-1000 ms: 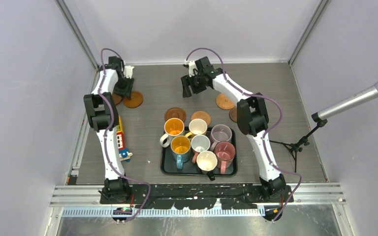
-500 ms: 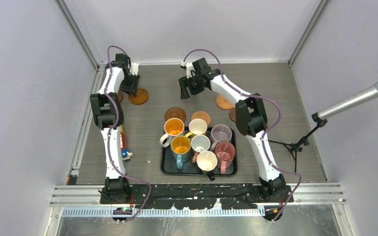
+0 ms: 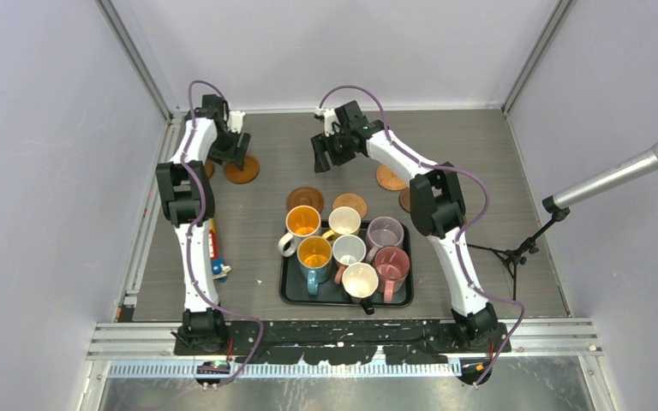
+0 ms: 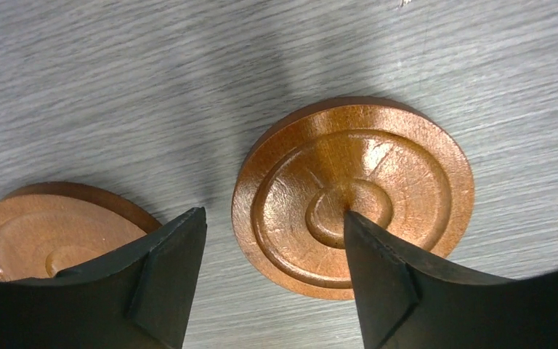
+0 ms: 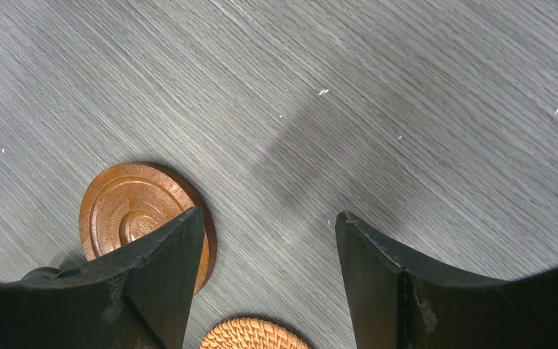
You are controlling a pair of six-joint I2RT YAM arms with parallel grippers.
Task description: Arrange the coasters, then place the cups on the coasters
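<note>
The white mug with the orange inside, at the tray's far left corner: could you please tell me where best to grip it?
The white mug stands upright with its handle pointing near-left, toward the tray's edge and away from the mugs crowding its right. I would probably pinch that handle from above, coming in from the left side.

A woven coaster (image 5: 253, 335) is cut off by the bottom edge.

Bright even light, soft shadows, glare on ringed coaster (image 4: 356, 174).
</note>
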